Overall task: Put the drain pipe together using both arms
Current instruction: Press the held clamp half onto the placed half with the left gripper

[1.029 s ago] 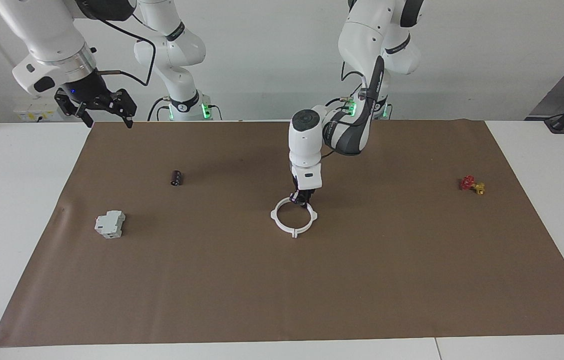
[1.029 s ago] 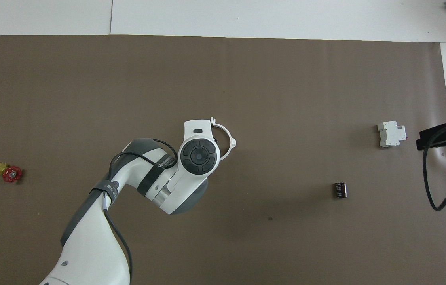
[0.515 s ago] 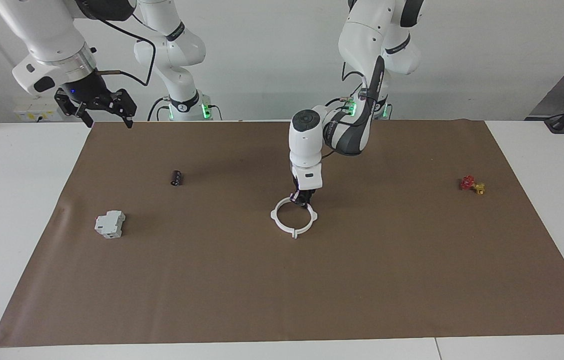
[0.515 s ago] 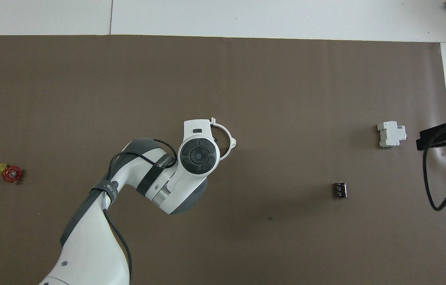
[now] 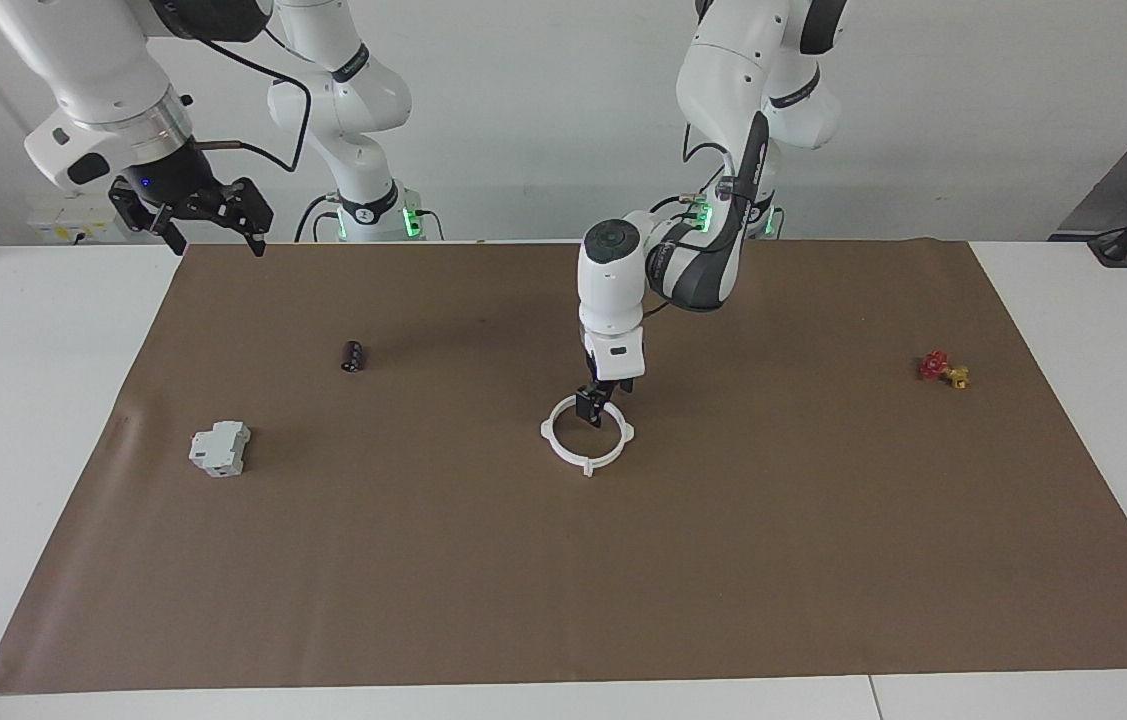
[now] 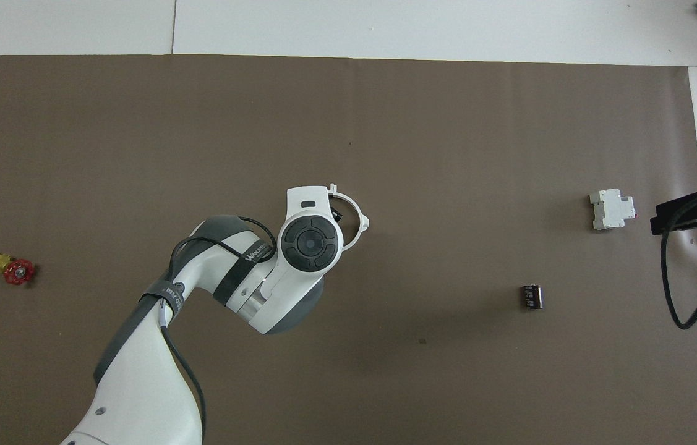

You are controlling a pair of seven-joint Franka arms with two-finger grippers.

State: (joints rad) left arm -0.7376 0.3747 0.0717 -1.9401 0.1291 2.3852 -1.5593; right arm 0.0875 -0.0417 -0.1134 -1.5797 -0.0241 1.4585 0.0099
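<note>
Over closed drain pipe (image 5: 587, 442): left gripper (image 5: 591, 408); no writing legible.

This was a robotics lab or test cell. Two white jointed arms (image 5: 703, 150) stood on bases with green status lights at the twelve o'clock edge of a white table (image 5: 43, 400) in the facing view, cables looping along their links. A brown paper sheet (image 5: 573, 560) covered most of the tabletop as a work surface. A plain white wall ran along twelve o'clock, and a socket strip (image 5: 68, 225) sat at about ten o'clock.
</note>
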